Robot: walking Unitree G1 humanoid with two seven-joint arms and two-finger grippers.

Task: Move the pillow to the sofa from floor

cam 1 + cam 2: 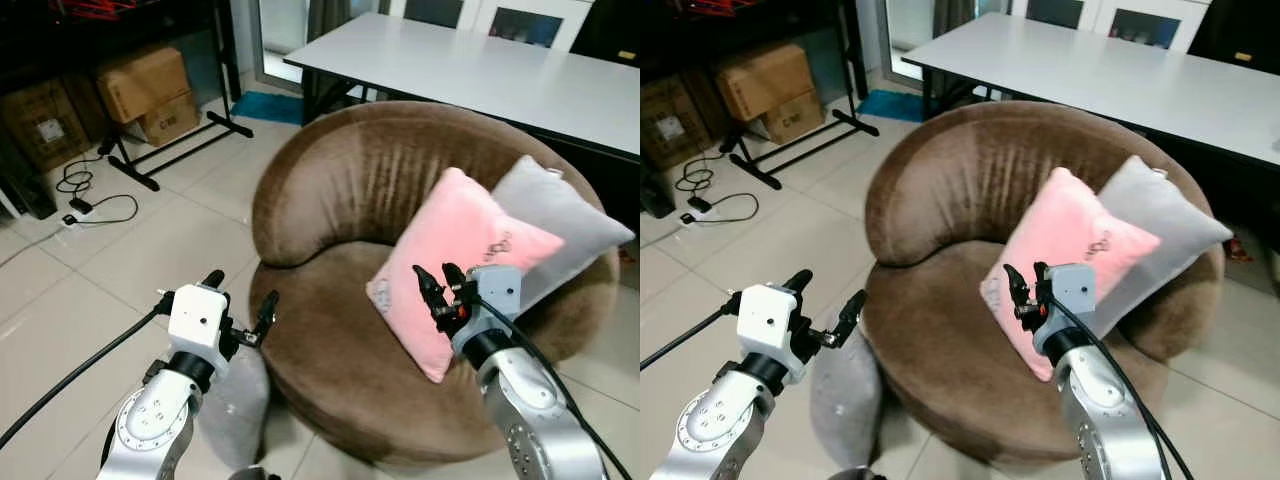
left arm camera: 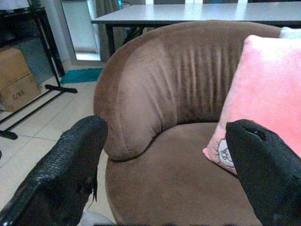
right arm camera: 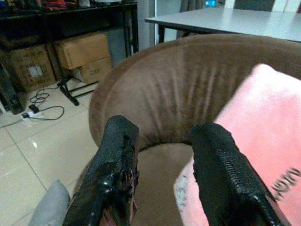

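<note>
Round brown sofa (image 1: 340, 330) on tiled floor (image 1: 120, 260).
Pink pillow (image 1: 455, 265) leans on the seat against a grey pillow (image 1: 560, 225). On the floor beside the sofa: another grey pillow (image 1: 845, 395), cardboard boxes (image 1: 150, 95), cable (image 1: 95, 205).

Right gripper (image 3: 162, 155) (parted) before sofa (image 3: 174, 89), pink pillow (image 3: 263, 136).

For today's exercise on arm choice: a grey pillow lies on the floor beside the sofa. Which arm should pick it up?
Left. The left gripper hangs open right above the grey pillow on the floor; the right gripper is over the brown sofa, by the pink pillow.
</note>
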